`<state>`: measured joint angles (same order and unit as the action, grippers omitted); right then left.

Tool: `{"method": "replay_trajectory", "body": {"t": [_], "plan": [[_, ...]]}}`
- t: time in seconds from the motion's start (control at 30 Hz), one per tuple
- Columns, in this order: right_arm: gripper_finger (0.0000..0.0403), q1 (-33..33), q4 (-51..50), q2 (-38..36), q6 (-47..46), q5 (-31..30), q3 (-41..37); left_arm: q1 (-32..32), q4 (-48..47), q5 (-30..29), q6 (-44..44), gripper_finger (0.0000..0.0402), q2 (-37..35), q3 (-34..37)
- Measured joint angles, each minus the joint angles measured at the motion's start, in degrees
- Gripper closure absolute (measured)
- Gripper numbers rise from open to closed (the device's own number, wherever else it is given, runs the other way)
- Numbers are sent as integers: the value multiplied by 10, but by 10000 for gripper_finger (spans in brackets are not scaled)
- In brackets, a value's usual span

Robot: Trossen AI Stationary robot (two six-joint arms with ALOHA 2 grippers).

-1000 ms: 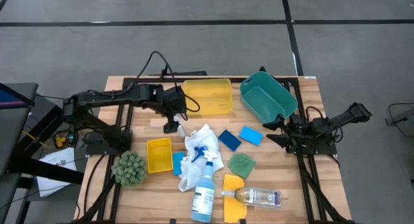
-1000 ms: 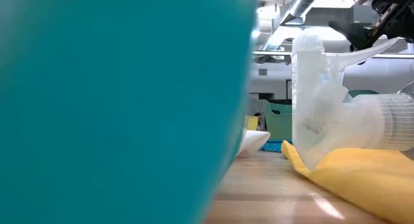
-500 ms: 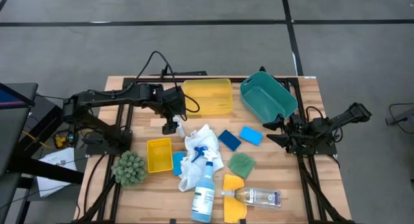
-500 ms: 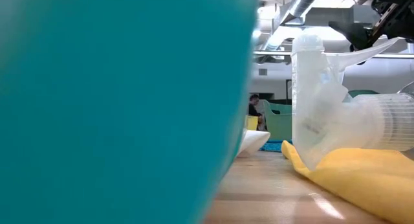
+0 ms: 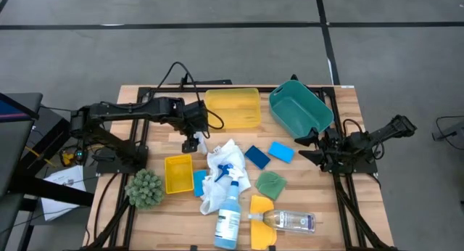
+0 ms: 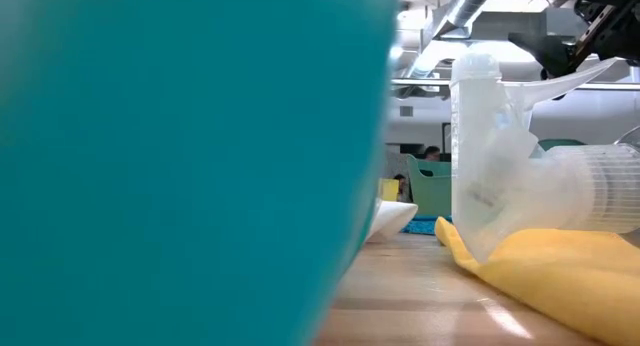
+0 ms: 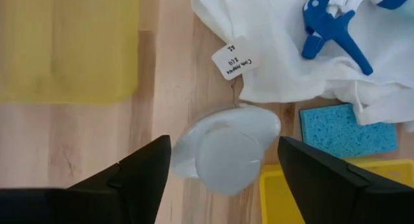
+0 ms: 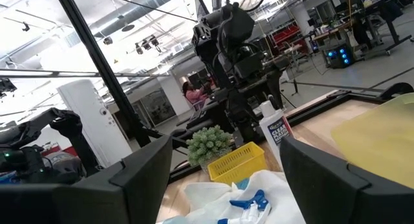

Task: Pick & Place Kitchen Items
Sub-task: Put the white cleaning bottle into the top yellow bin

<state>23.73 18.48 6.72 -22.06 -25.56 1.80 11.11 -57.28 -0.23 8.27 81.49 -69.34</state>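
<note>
Left gripper (image 7: 223, 162) fingers apart, straddling white bottle (image 7: 226, 149) at white cloth's (image 5: 221, 164) 10 o'clock. Right gripper (image 5: 308, 146) parked, fingers apart.

White bottle (image 7: 226, 149) between the two trays, beside the cloth (image 7: 284, 49), under left pincer (image 7: 223, 169).

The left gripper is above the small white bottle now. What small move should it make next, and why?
Probably close the left gripper on the white bottle. In the left wrist view the bottle sits between the two open fingers, beside the white cloth and the small yellow tray, and nothing is gripped yet. The right gripper waits open.
</note>
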Motion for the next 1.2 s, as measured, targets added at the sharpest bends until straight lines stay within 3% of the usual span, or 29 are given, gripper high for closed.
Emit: {"method": "replay_trajectory", "body": {"t": [0.43, 0.87, 1.2], "plan": [[125, 0, 0, 0, 0, 0, 0, 2, 12, -3, 3, 171, 0, 0], [125, 0, 0, 0, 0, 0, 0, 2, 13, -8, 8, 292, -10, 0], [125, 0, 0, 0, 0, 0, 0, 2, 29, -9, 0, 293, -10, 0]]}}
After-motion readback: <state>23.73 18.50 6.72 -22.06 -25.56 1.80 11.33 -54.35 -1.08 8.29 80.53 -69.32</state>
